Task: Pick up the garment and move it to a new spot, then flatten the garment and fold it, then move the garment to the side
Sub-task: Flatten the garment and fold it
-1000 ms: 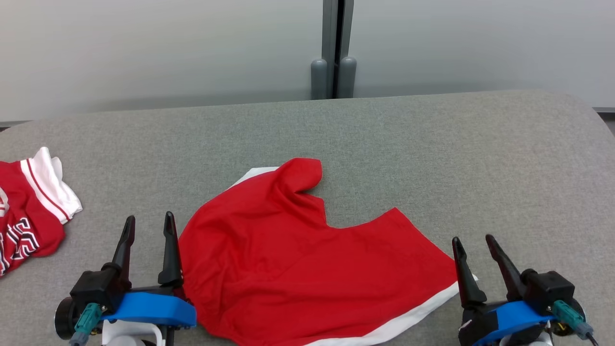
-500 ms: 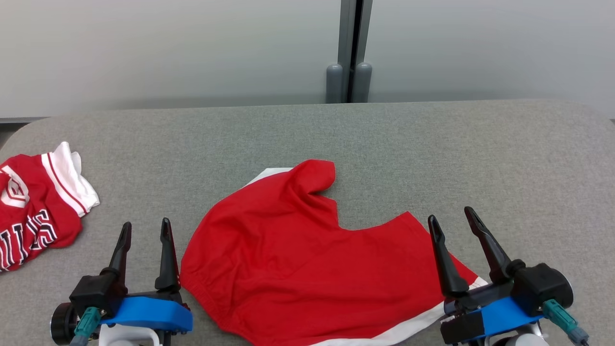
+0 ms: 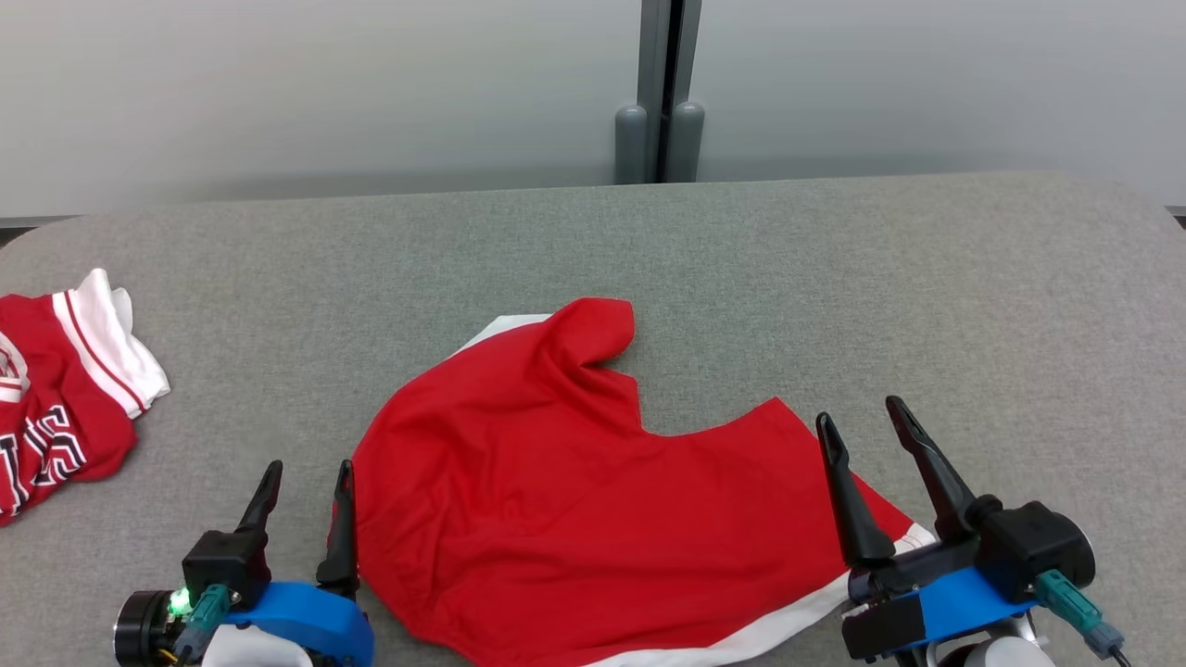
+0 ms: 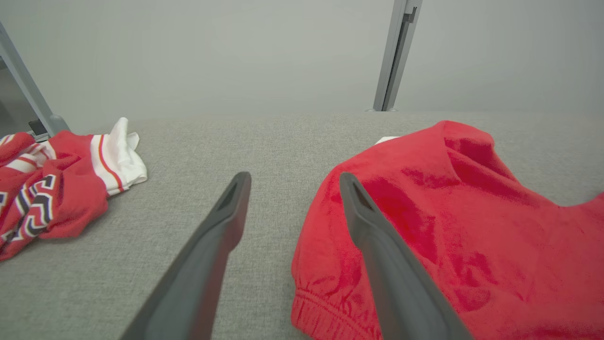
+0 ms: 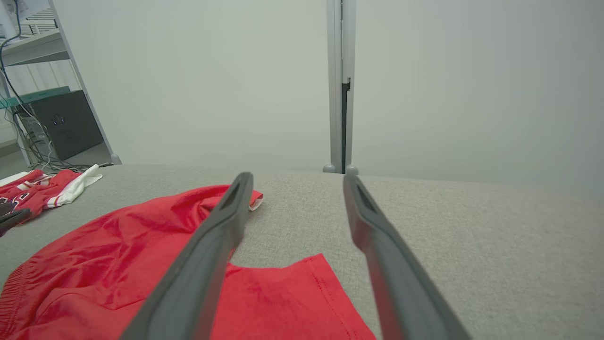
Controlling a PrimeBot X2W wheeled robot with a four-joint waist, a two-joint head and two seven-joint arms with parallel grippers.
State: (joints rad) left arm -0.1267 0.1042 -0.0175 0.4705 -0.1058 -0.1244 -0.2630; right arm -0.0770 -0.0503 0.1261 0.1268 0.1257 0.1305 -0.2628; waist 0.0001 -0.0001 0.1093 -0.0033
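Shorts [image 3: 593, 500] lying rumpled at table [image 3: 834, 278] front, left gripper [image 3: 310, 465] and right gripper [image 3: 859, 410] flanking them, fingers wide, holding nothing; probably best pinching opposite edges low and pulling apart evenly

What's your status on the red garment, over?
Left gripper open, at edge of red garment. Right gripper open, over its right corner. Garment rumpled, not folded. Printed jersey far left, clear.
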